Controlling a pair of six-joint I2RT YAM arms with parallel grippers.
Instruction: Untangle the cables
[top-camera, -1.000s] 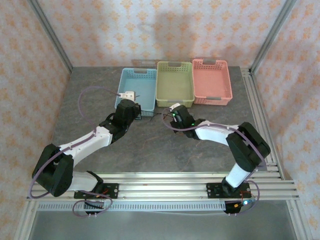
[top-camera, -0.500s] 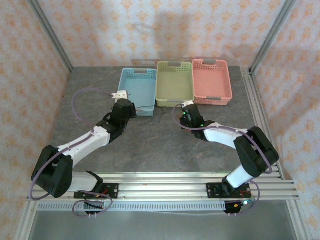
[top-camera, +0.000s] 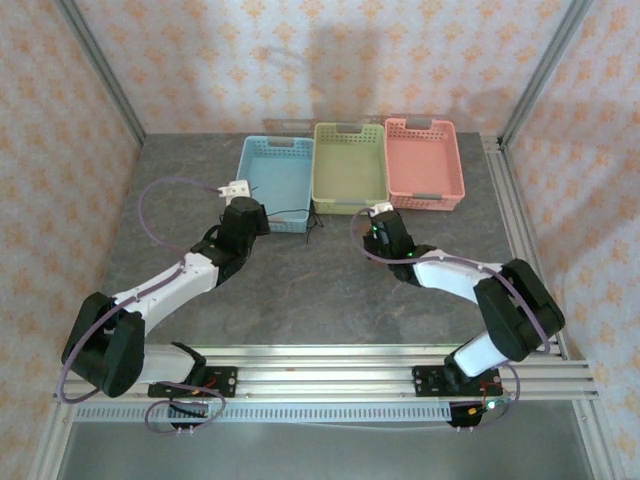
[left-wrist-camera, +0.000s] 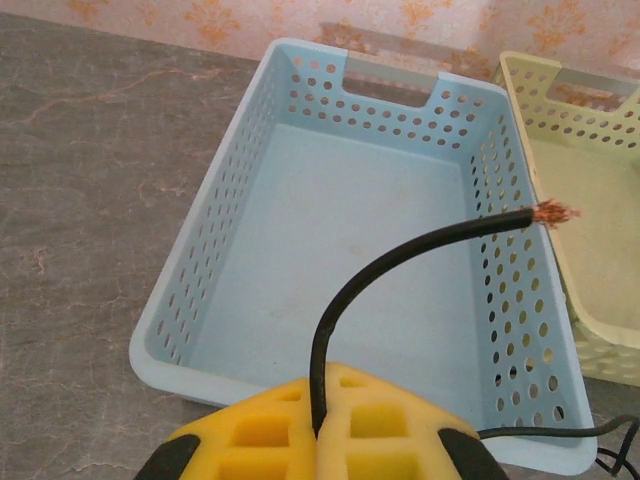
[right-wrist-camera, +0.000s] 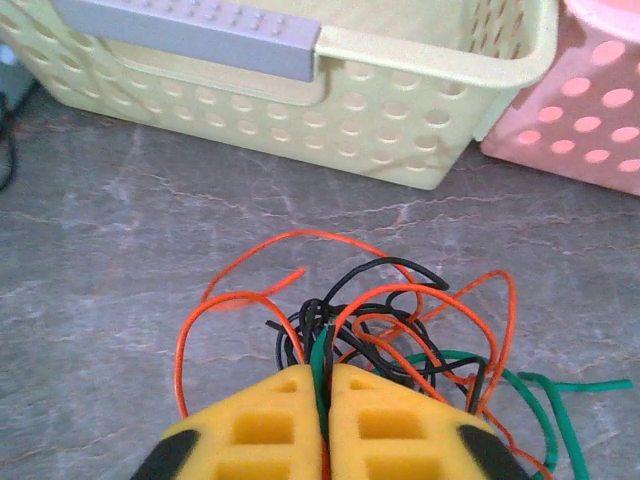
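A black cable (left-wrist-camera: 400, 255) rises from my left gripper (left-wrist-camera: 322, 385), which is shut on it above the near rim of the blue basket (left-wrist-camera: 200, 250). Its frayed copper end hangs over the basket's right wall. From above, this cable (top-camera: 290, 213) runs along the basket's front from the left gripper (top-camera: 238, 190). The cables (right-wrist-camera: 400, 320) are a tangle of orange-red, black and green wires on the table in front of the green basket (right-wrist-camera: 400, 110). My right gripper (right-wrist-camera: 327, 375) is opening around a green and a black strand of the tangle.
Three baskets stand in a row at the back: blue (top-camera: 275, 180), green (top-camera: 349, 165) and pink (top-camera: 424, 160). A grey bar (right-wrist-camera: 190, 35) lies across the green basket's rim. Metal rails (top-camera: 520, 230) run along the table's right edge.
The grippers moved apart: the left one went left with the black cable, and the right one went right to the green basket's front, with the tangle.
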